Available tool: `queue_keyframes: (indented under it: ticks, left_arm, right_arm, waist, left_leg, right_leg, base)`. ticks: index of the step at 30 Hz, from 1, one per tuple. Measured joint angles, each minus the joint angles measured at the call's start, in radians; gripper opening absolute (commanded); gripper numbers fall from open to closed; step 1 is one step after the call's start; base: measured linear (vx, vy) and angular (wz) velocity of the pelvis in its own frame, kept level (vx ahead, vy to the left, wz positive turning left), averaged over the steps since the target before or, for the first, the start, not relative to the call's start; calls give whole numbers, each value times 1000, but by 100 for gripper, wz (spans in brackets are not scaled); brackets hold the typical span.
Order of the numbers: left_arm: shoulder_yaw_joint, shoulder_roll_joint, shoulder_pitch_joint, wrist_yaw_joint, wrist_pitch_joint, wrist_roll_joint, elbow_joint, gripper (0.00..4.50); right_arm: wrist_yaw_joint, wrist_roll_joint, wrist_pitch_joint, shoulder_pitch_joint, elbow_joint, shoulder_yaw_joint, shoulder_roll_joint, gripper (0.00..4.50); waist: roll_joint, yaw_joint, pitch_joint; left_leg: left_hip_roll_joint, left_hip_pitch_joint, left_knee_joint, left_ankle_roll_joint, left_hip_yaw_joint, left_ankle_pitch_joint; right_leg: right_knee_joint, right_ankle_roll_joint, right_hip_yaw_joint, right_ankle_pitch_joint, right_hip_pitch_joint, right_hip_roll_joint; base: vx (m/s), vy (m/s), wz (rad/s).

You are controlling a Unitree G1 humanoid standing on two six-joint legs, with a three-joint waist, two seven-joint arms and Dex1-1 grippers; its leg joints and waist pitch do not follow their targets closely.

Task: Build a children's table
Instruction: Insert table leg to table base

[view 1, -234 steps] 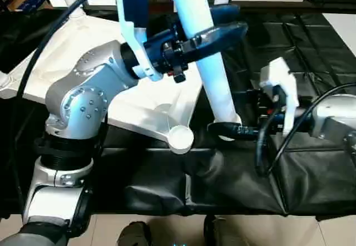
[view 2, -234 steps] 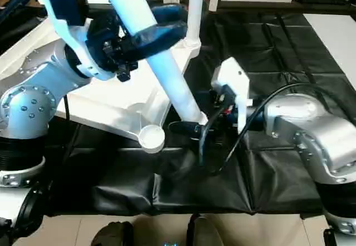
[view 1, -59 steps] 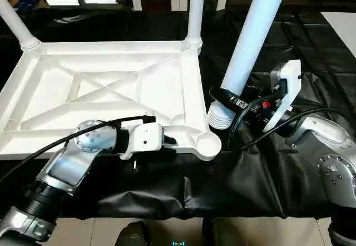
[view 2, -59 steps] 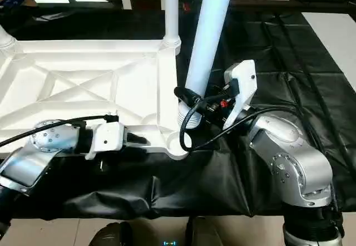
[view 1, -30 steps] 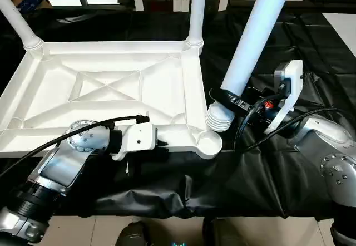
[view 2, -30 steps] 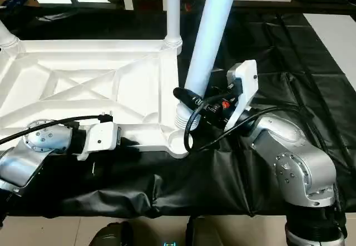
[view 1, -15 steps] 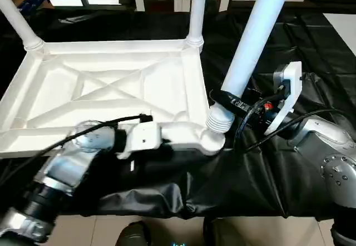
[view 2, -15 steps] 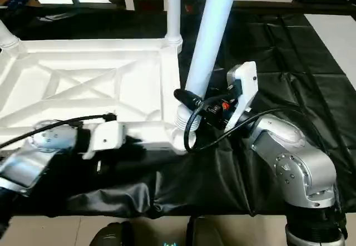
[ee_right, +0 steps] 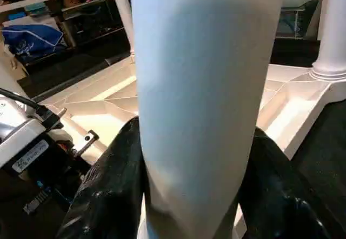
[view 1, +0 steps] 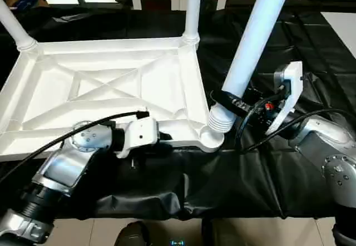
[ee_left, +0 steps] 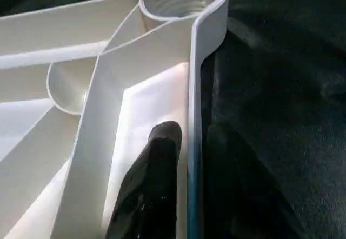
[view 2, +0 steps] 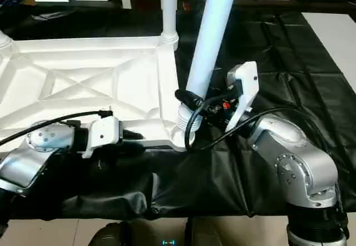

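Head view first: tabletop (view 1: 105,96) lies underside-up on the black table (view 1: 311,51), and your right gripper (view 1: 231,106) pinches the tilted leg (view 1: 250,45) between its fingers, threaded end at the near corner socket (view 1: 211,139). Bring that leg upright before you press or twist. Left wrist view: your left gripper (ee_left: 184,158) straddles the tabletop's rim, fingers (ee_left: 154,174) slightly spread; close them so the tabletop can't slide. Right wrist view: leg fills the space between both fingers; keep that grip firm.

Tube leg (view 1: 253,40) no longer carried by left tool (ee_left: 186,158), now in right tool (view 2: 189,108), ribbed end brought down onto tabletop's (view 1: 105,93) near corner socket (view 1: 211,138), left tool astride near rim
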Motion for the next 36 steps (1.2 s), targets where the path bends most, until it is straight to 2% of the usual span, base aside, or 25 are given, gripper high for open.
queue_keyframes:
  ticks: [12,14,16,23,28,32,36]
  left_arm:
    - [3,25,-1,-5,-7,-4,18,104]
    - [4,25,-1,-8,-6,-5,18,68]
    - [4,25,-1,-10,-6,-6,17,68]
    - [6,17,-1,-16,10,-23,17,10]
    - [9,-11,-11,-15,39,-24,16,0]
    - [10,-14,-10,-15,38,-23,14,0]
    - [18,-13,1,-14,34,-23,7,0]
  right_arm:
    - [2,0,0,0,0,0,-5,188]
    - [2,0,0,0,0,0,-5,188]
    - [2,0,0,0,0,0,-5,188]
    - [-7,6,1,-1,3,-4,6,188]
    - [-27,89,65,-8,39,-35,38,188]
    - [-53,162,122,-9,84,-98,54,188]
    - [-101,240,190,-55,133,-165,54,188]
  waist:
    - [0,-3,0]
    - [0,-2,0]
    - [0,-1,0]
    - [0,1,0]
    - [1,2,-1]
    - [3,2,-1]
    - [6,1,0]
  left_leg:
    - [0,2,-4,-1,0,1]
    - [0,2,-5,-1,0,1]
    - [0,2,-4,-2,0,1]
    - [0,2,-5,-2,0,1]
    - [0,1,-5,-2,1,1]
    - [0,1,-8,-1,2,1]
    - [-1,2,-12,-1,3,1]
  right_leg:
    - [0,0,-1,0,0,0]
    - [0,0,-1,0,0,0]
    - [0,0,-1,0,0,0]
    - [-1,0,0,0,0,0]
    - [-5,0,2,0,0,-1]
    - [-7,0,2,0,0,-1]
    - [-8,-1,2,1,0,-1]
  base:
    - [0,0,0]
    - [0,0,0]
    - [0,0,0]
    - [0,0,0]
    - [0,0,0]
    - [0,0,0]
    - [0,0,0]
